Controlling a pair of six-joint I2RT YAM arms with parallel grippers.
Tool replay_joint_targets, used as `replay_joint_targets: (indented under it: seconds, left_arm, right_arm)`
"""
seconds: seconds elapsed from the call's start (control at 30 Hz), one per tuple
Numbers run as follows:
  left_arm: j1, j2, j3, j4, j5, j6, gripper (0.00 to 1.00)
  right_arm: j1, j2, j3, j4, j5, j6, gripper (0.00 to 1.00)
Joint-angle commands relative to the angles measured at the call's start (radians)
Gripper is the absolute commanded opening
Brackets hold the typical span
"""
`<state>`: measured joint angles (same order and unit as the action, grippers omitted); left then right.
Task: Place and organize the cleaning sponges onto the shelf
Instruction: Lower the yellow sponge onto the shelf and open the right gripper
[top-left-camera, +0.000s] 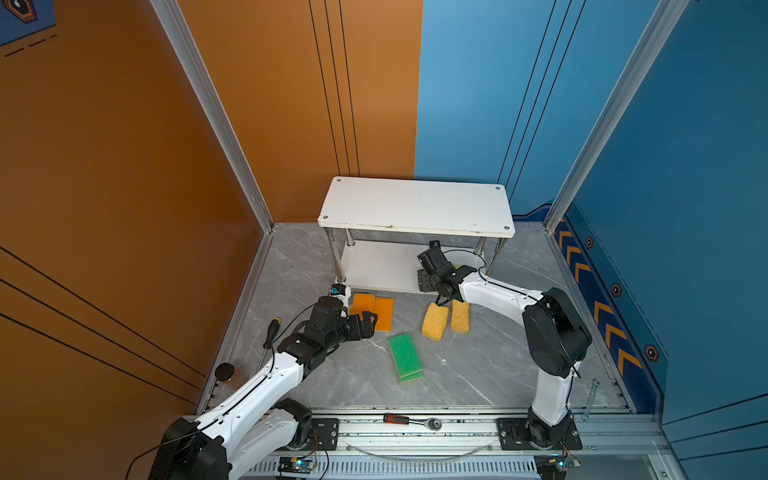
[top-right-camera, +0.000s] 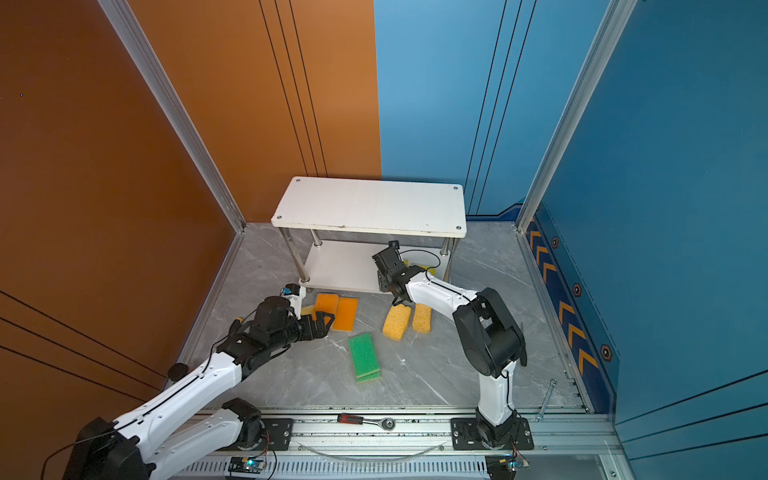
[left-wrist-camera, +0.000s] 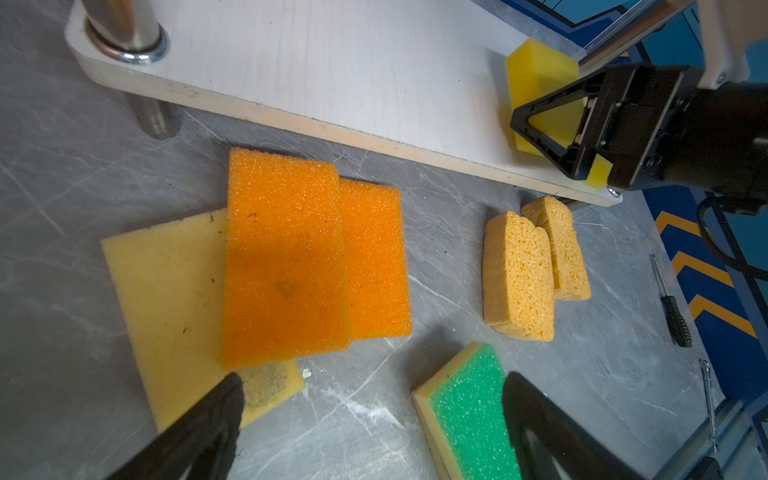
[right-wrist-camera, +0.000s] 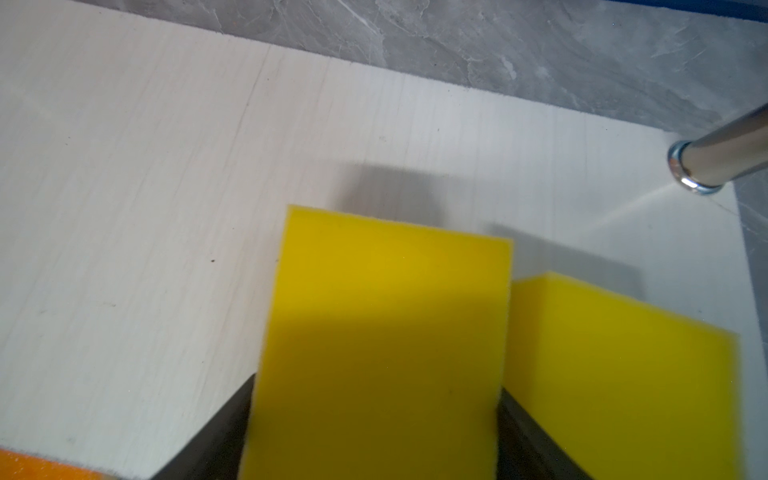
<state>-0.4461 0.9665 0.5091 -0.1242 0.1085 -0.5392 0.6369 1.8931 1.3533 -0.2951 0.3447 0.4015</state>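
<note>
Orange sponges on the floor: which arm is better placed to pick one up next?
Left. The left gripper hangs open at the orange sponges; the right gripper holds a yellow sponge at the shelf.

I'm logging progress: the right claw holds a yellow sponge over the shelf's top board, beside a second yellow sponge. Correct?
No: the right claw holds the yellow sponge over the shelf's lower board, not the top one, beside the second yellow sponge. The right wrist view shows it.

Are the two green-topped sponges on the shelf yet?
No, the green-topped sponges lie stacked on the grey tabletop in front of the shelf, apart from it.
</note>
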Motion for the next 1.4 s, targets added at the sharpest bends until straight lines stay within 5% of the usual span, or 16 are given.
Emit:
replay_joint_targets:
  seconds: [0.0,1.37]
  left_arm:
    - [-0.009,-0.011,-0.006,-0.017,-0.015,0.022,0.98]
    - [-0.009,-0.006,-0.009,-0.023,-0.016,0.022,0.98]
  right_arm:
    - [0.01,0.02,0.012,-0.019,0.023,0.033,0.76]
    - [0.008,0.046,-0.002,-0.026,0.028,0.089,0.8]
